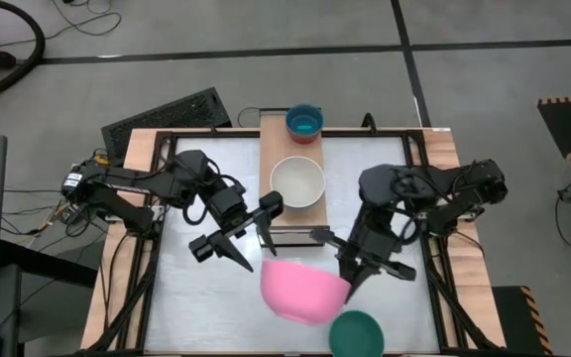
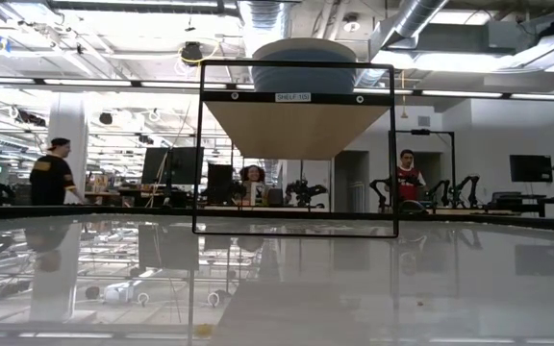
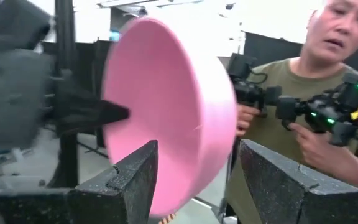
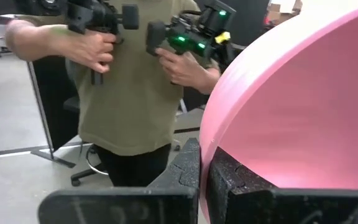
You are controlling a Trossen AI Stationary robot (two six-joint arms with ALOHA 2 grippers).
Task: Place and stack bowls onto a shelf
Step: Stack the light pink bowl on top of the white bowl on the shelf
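Behind the table a person (image 4: 129,93) holds controllers, seen only by my wrists; my left gripper (image 1: 251,241) waits partly open, my right gripper (image 1: 355,281) pinches the pink bowl (image 1: 303,290) rim below the shelf (image 2: 296,97), labelled illegibly.

Overhead looks down; low level; wrists close, sharing pink bowl (image 3: 173,112).

Pink bowl (image 1: 303,290); dark green bowl (image 1: 356,334); cyan bowl (image 1: 304,123); light-wood shelf (image 1: 276,139).
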